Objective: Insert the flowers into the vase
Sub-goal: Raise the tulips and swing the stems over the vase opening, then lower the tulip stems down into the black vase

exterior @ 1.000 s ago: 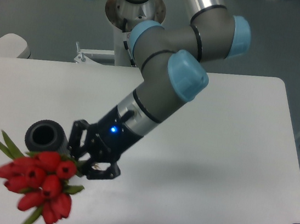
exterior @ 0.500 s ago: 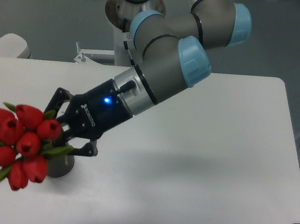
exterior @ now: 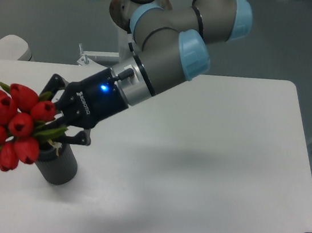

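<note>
Nearest you, the vase [exterior: 57, 164] stands upright on the white tabletop [exterior: 206, 175], low left in the view. Its top opening is hidden by blooms and leaves, so you can't confirm alignment. The flowers [exterior: 8, 126] hang at the far left, red buds clustered above and left of the vase rim and overlapping it, with 1 leaf trailing down-left. The bunch looks tilted, buds pointing toward the camera and left rather than straight up.

Just behind, the pincer [exterior: 57, 123] is clamped on the flowers at the stems, fingers closed around the green bundle right above the vase top. Blue light lit on the wrist. The arm [exterior: 164, 54] runs back up-right to the base [exterior: 141, 8] at the tabletop's rear edge.

Risks, as a judgement: stem ends are not visible, so they may sit beside the hole, not in it. If you release now, the bunch could tip out left, being top-heavy on that side. Pushing down off-centre could bend stems on the thick wall or knock the vase over.
</note>
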